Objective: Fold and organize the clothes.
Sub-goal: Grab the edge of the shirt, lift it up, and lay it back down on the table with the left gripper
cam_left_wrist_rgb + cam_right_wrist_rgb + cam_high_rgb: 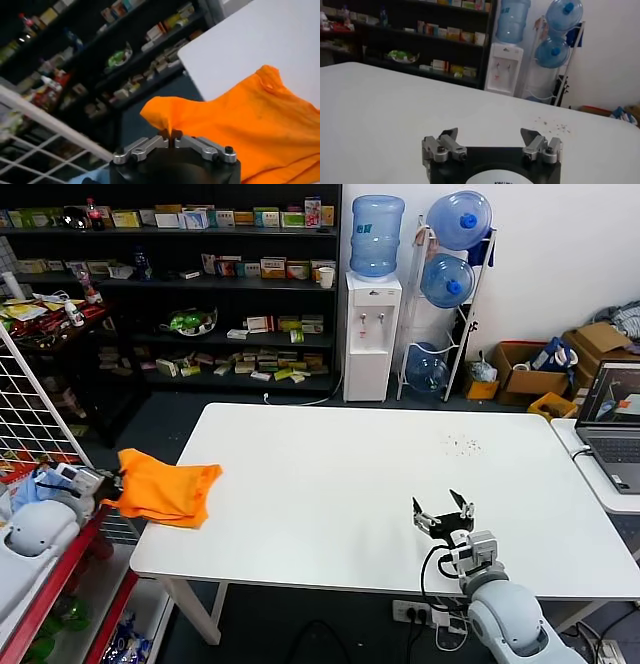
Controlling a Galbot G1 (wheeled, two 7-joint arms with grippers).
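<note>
Orange T-shirt (165, 489) is bunched up at the left edge of the white table (350, 484), part of it draped on the tabletop and part pulled off past the edge toward the left gripper (112, 482). That gripper sits just off the table's left side with its fingers pinched tight on a peak of the fabric; in the left wrist view you can see the cloth (240, 125) puckered right where the tips meet. The right gripper (443, 515) is hanging over the near right part of the table, well apart from the shirt, fingers spread wide and holding nothing.

My worry: it's only got a small pinch of soft fabric. If the arm drags or lifts from there, the shirt could slip out, or the whole thing could slide off the edge, since a good chunk is already overhanging. It also looks crumpled, not laid flat, so I'd guess any fold started from this shape would come out lopsided.

Containers: a red cart (50, 574) beside the left arm has some light blue cloth (30, 489) in it, hard to say what else. Cardboard boxes (525, 369) by the far wall hold odds and ends I can't make out.
</note>
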